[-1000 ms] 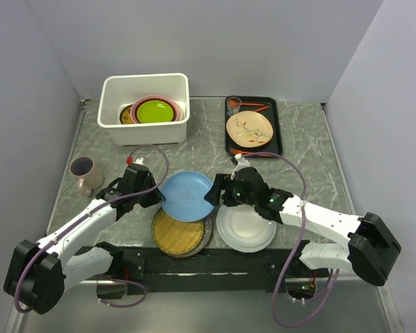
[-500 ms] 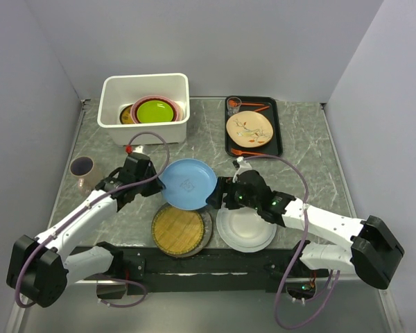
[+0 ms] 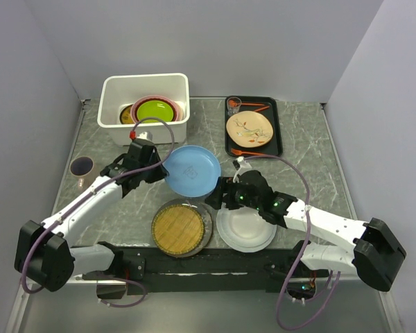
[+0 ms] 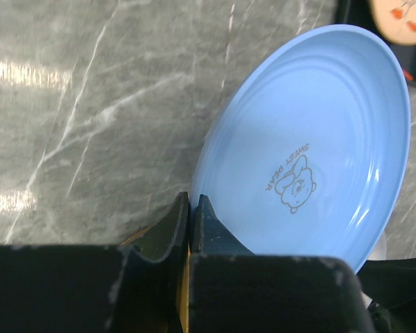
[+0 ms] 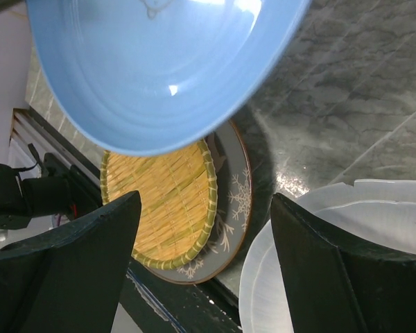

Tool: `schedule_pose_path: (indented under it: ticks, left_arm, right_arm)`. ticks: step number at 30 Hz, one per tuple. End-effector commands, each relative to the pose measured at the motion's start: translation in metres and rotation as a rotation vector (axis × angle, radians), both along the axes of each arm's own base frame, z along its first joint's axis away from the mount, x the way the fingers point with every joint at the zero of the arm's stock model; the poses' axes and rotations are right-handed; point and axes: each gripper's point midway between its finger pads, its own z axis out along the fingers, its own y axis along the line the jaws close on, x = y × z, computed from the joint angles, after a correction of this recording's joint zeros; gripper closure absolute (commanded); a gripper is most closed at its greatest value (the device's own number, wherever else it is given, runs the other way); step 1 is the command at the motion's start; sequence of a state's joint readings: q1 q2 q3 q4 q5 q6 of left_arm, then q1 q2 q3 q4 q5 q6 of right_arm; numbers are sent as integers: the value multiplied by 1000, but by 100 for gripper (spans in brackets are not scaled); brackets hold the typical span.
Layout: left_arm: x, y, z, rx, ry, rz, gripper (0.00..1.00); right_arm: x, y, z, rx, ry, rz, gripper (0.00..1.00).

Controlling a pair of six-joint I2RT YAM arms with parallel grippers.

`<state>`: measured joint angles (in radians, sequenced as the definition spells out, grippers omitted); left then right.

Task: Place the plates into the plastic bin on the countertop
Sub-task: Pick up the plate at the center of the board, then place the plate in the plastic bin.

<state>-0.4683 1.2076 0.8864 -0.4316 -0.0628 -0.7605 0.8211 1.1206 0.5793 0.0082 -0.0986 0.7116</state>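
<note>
Rim of blue plate (image 4: 312, 125) pinched by left gripper (image 4: 190, 208)

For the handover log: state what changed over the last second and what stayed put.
The left pincer, shut on the rim of the light-blue round plastic plate, carried it away from the arm bases toward the white rectangular plastic bin. The right pincer stayed open; the plate is now clear of it. The yellow woven round plate, the white round plate and the bin's contents stayed put.
</note>
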Motion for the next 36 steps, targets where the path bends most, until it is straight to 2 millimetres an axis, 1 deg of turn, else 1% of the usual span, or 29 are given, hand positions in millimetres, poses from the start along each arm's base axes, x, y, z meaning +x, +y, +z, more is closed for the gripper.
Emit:
schedule_pose_path:
  ticks: [1, 9, 13, 15, 16, 19, 23, 24, 25, 27, 31, 36]
  left_arm:
    - [25, -10, 41, -29, -119, -6, 99]
    - [43, -19, 58, -35, -146, -19, 99]
    - [53, -24, 74, -44, -178, -21, 99]
    - [57, -23, 77, -41, -180, -18, 99]
    - [61, -24, 84, -42, -194, -22, 99]
    - [68, -26, 92, -46, -207, -28, 99]
    - [79, -25, 100, -76, -217, -38, 99]
    - [80, -30, 103, -105, -213, -68, 99]
    - [86, -26, 106, -122, -222, -59, 99]
    - [91, -25, 112, -139, -236, -61, 99]
    - [106, -14, 128, -141, -265, -38, 99]
    - [123, -8, 145, -139, -291, -22, 99]
  right_arm:
    - [3, 6, 6, 35, -32, 15, 18]
    - [3, 8, 6, 45, -28, 22, 18]
    - [3, 8, 6, 41, -28, 22, 18]
    - [3, 8, 5, 43, -25, 25, 18]
    - [3, 9, 6, 46, -27, 25, 18]
    - [3, 9, 6, 45, -27, 28, 18]
    - [3, 9, 4, 39, -26, 29, 18]
    - [3, 9, 3, 35, -26, 29, 17]
    - [3, 8, 4, 34, -29, 27, 17]
    - [3, 8, 4, 32, -30, 28, 17]
    - [3, 7, 4, 26, -32, 28, 18]
    - [5, 8, 5, 21, -36, 28, 17]
